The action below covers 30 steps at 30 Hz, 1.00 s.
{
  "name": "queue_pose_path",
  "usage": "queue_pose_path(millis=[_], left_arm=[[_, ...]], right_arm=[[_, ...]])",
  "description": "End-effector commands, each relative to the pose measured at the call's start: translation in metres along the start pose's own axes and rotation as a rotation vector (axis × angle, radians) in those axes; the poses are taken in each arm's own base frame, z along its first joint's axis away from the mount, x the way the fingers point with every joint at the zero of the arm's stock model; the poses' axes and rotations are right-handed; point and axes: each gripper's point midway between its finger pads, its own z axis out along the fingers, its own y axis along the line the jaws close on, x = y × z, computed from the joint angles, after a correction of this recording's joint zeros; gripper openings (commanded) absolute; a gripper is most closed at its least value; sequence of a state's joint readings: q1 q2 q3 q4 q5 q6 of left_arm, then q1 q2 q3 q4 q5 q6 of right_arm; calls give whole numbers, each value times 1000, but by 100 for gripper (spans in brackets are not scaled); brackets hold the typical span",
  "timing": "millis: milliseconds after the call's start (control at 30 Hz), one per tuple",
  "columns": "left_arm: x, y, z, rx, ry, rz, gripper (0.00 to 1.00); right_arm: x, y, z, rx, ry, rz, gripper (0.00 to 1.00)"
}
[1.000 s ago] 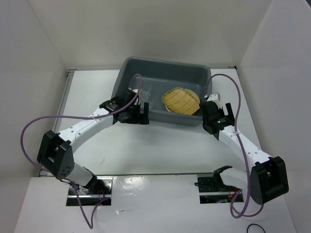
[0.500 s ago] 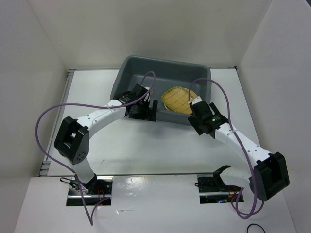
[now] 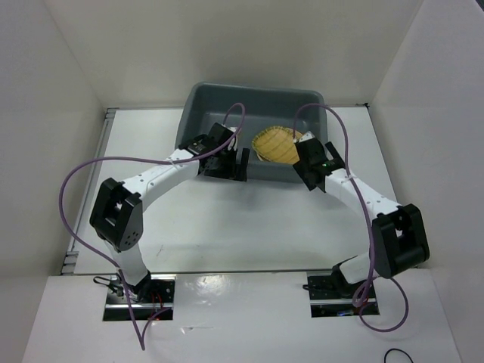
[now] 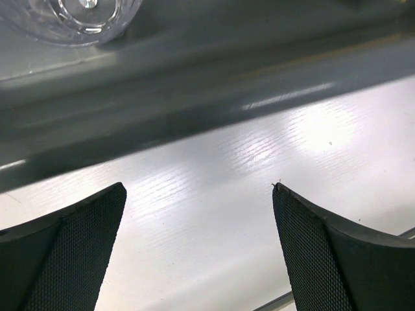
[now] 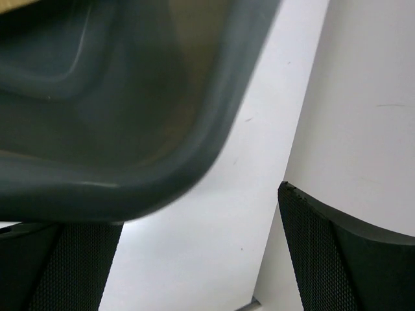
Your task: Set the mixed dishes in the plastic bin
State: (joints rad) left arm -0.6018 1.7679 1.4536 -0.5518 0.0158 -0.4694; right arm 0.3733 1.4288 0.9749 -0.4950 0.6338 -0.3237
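Observation:
The dark grey plastic bin stands at the back of the table. Inside it the yellow slatted tray lies tilted over a tan plate. A clear cup shows in the left wrist view, inside the bin beyond its near wall. My left gripper hovers at the bin's near wall, jaws open over bare table. My right gripper is at the bin's near right corner, open; the rim overhangs one finger. Nothing is held.
White walls enclose the table on the left, back and right. A metal rail runs along the table's left edge. Purple cables loop over the bin from both wrists.
Both grippers have moved inward and further back along the bin's near side, and both elbows have swung in. The bin looks nudged slightly away. Jaws stay open.

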Motion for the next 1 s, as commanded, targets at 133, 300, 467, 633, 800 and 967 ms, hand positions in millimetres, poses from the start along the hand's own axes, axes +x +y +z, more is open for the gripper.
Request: queue_pose_path(millis=[133,300,467,633,800,967], left_arm=[[-12,-7,-23,32,-66,21,100],[-1,2,-27,1,-54,20,100],[6,0,-30,24,-59,-8,100],[3,0,-41,21,-75,-8,100],[-5,4,-70,3,-144,-9,100],[-18,17,-123,-54,-298,-32,100]], right_arm=[[-44,-37,5,77,-106,159,99],[-41,-34,4,64,-104,191,99],[-53,-32,26,85,-60,244,99],[-73,-35,26,53,-67,316,99],[-62,-41,14,63,-71,310,99],[-25,-52,-22,65,-83,346,99]])
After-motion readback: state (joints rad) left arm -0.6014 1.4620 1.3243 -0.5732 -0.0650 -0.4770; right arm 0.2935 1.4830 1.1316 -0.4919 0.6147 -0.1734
